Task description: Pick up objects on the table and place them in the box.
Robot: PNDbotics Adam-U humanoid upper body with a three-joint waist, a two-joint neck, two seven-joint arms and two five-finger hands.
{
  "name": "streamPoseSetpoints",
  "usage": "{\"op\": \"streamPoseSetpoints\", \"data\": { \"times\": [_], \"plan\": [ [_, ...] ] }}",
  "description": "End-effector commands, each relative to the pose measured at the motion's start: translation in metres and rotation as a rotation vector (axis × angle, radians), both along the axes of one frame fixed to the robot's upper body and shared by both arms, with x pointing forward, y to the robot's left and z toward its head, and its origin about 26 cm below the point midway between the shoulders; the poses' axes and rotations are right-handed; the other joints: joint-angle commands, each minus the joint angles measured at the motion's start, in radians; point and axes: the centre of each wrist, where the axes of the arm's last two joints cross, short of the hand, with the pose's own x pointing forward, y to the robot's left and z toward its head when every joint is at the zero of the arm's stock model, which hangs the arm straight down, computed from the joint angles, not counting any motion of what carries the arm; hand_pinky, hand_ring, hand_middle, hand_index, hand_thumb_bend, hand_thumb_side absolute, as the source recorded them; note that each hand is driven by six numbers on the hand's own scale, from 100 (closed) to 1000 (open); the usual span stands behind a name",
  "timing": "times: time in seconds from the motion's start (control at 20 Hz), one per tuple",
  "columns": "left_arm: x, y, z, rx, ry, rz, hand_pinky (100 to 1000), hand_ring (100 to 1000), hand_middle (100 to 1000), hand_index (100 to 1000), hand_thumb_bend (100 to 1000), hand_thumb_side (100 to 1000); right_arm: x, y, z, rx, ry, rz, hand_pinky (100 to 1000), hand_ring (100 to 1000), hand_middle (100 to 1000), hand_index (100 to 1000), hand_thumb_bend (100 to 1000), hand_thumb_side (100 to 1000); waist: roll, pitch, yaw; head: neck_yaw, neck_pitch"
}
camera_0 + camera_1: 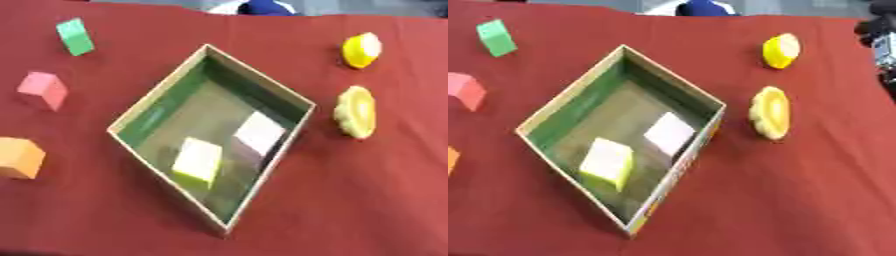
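1. Nearest me sat the box (pixel 127 118), turned corner-on like a diamond on the red cloth (pixel 350 200). Inside it already lay a pale yellow block (pixel 198 161) and a whitish-pink block (pixel 259 133), close together near the near-right wall.
2. To my left, outside the box, an orange block (pixel 19 157) sat at the picture's edge, a pink block (pixel 44 89) further back and a green block (pixel 75 36) furthest, all well apart from the box.
3. To my right, a flat yellow scalloped piece (pixel 356 111) lay just beside the box's right corner, with a rounder yellow piece (pixel 361 49) beyond it.
4. Of the right hand (pixel 878 32) I saw only a dark part at the right eye view's upper right edge; I could not tell how its fingers stood. The left hand showed in neither view.
5. I judged the scalloped piece the sensible next pick: nearest that hand, shortest carry. Being thin, it wanted a grip across its edges, then a release over the box's bare far half, clear of the two blocks.
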Motion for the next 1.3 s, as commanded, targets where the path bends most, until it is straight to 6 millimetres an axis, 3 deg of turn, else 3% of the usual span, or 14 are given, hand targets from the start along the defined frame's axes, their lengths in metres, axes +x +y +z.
{"op": "streamPoseSetpoints", "data": {
  "times": [0.05, 0.6, 0.85, 1.05, 1.3],
  "plan": [
    [-0.003, 0.001, 0.010, 0.029, -0.030, 0.000, 728, 570, 564, 793, 151, 314, -0.005, -0.007, 0.012, -0.116, -0.001, -0.018, 825, 804, 612, 788, 100, 556, -0.004, -0.019, 0.001, 0.004, -0.006],
    [-0.005, 0.007, 0.009, 0.069, -0.008, 0.013, 727, 569, 563, 792, 149, 315, -0.012, -0.018, 0.018, -0.593, 0.185, -0.065, 849, 823, 674, 802, 100, 380, -0.029, -0.023, -0.014, 0.020, 0.000],
    [-0.006, 0.008, 0.009, 0.082, -0.003, 0.017, 727, 568, 563, 792, 147, 315, -0.013, -0.018, 0.030, -0.836, 0.250, -0.072, 855, 829, 696, 806, 100, 374, -0.030, -0.022, -0.023, 0.025, 0.001],
    [-0.005, 0.007, 0.010, 0.085, 0.000, 0.011, 727, 568, 563, 792, 145, 315, -0.014, -0.019, 0.040, -1.019, 0.290, -0.075, 857, 833, 707, 808, 100, 423, -0.028, -0.018, -0.020, 0.020, 0.000],
    [-0.005, 0.006, 0.009, 0.083, 0.004, 0.000, 727, 568, 563, 792, 144, 317, -0.016, -0.022, 0.066, -1.130, 0.334, -0.060, 858, 836, 714, 812, 100, 429, -0.023, -0.014, -0.013, 0.009, -0.001]
  ]
}}
